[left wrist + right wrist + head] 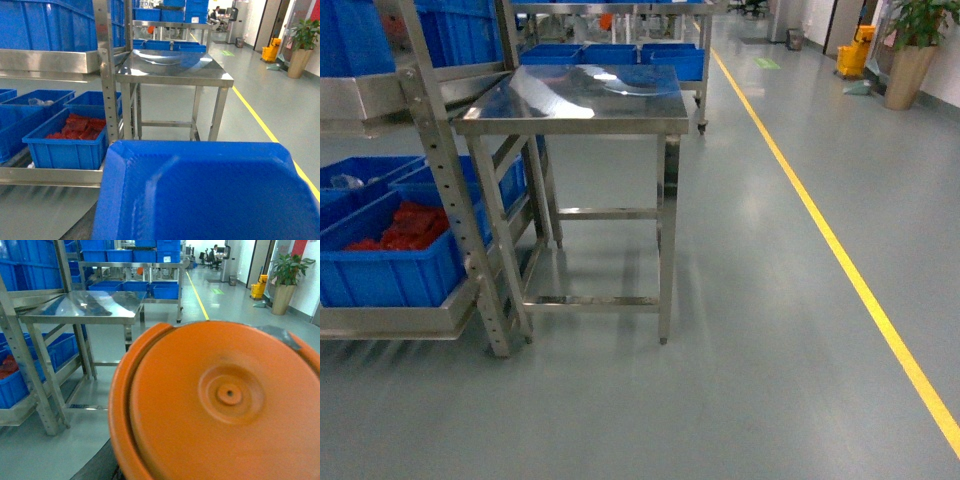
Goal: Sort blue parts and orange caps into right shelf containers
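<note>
A blue part (pixel 210 192) and an orange cap (pixel 220 402) are seen close before the wrist cameras; jaw states cannot be told.

Factory or warehouse floor: steel racking (pixel 445 190), blue crates (pixel 390 265), steel worktable (pixel 575 100), yellow floor line (pixel 840 260).

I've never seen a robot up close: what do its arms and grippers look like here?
Almost nothing of them shows. The head view has no arm in it. A bright blue angled plastic piece fills the left wrist view and a round orange plastic cap the right, so colours, cables and markings cannot be told.
</note>
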Robot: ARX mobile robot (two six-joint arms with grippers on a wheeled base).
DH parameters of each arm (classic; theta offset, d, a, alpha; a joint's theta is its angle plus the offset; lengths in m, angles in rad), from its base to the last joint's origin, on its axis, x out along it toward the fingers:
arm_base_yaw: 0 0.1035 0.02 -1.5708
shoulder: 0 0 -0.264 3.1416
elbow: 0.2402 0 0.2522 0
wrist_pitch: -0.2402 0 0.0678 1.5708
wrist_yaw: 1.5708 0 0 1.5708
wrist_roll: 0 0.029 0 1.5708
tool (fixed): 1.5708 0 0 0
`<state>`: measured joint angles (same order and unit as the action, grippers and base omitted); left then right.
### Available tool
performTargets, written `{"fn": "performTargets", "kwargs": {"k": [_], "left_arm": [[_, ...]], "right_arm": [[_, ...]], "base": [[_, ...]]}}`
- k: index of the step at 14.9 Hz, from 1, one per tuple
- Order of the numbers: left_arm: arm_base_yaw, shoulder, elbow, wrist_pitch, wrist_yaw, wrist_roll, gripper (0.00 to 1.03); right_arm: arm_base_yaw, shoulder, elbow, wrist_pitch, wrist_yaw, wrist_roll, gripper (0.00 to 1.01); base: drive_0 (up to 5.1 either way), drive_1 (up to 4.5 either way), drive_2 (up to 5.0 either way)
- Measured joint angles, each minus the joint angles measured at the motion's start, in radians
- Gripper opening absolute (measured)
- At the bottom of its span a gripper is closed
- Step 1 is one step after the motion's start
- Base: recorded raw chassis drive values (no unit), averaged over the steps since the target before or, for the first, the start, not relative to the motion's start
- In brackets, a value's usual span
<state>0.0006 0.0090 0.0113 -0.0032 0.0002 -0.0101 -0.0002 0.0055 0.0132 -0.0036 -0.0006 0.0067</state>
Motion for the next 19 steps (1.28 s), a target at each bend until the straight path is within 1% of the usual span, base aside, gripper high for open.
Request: {"fn": "performTargets", "kwargs": {"k": [16, 19], "left_arm": [[0.000, 0.000, 0.000, -0.005, -0.001, 0.000, 0.42], [0.000, 0.000, 0.000, 0.000, -0.001, 0.000, 0.42]], "right_arm": [[0.000, 0.000, 0.000, -0.002, 0.000, 0.000, 0.44], [0.000, 0.000, 0.000, 0.004, 0.000, 0.000, 0.44]], "base": [[0.0, 4.30, -4.3], [0.0, 0.00, 0.0]]}}
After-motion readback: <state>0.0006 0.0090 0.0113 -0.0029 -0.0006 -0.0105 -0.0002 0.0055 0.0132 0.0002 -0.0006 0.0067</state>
